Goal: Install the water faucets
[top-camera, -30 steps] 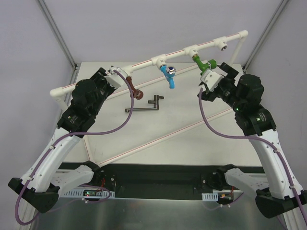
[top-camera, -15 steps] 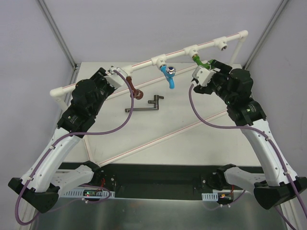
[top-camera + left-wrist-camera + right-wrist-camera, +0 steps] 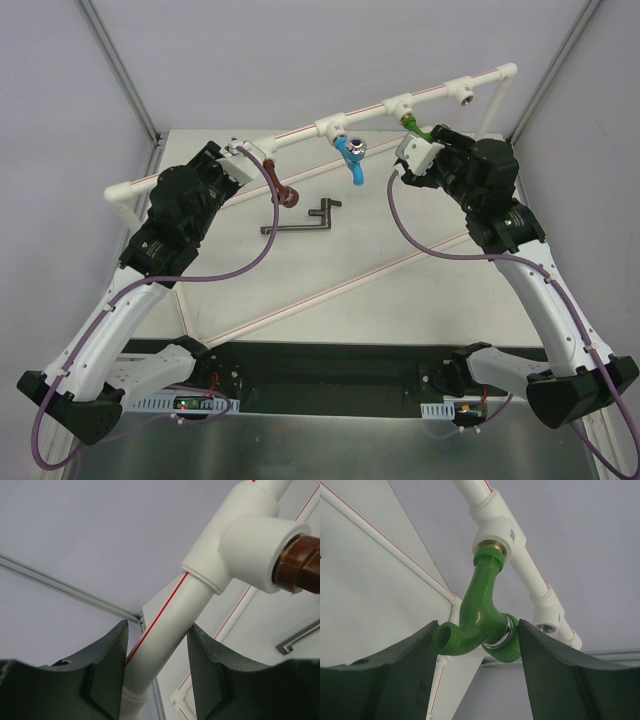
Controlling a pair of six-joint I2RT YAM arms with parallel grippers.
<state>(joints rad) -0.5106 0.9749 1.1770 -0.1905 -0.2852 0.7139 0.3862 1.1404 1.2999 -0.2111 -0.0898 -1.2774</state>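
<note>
**Right fingers close on the green tap**

The right fingers (image 3: 395, 670) have drawn in from wide open. In the wrist view they now touch the green tap (image 3: 475, 605) on both sides, one on its spout and one on its silver-ringed cap. How firm the grip is I cannot tell. The right gripper (image 3: 415, 155) has also moved inward, from 3 o'clock of the tap to right on it.

The green tap hangs from its tee on the pipe (image 3: 300, 135), at 1 o'clock over the table (image 3: 330, 300), with its neck already in the brass thread. The blue tap (image 3: 352, 160) hangs from the next tee at 12 o'clock, and the brown tap (image 3: 283, 188) from the one at 11.

The left gripper (image 3: 235, 160) has not stirred. Its fingers (image 3: 107, 670) clasp the pipe just below the brown tap's tee, bracing the frame.

All three taps look seated, so this reads as a tightening turn on the green one, probably not the last step.
</note>
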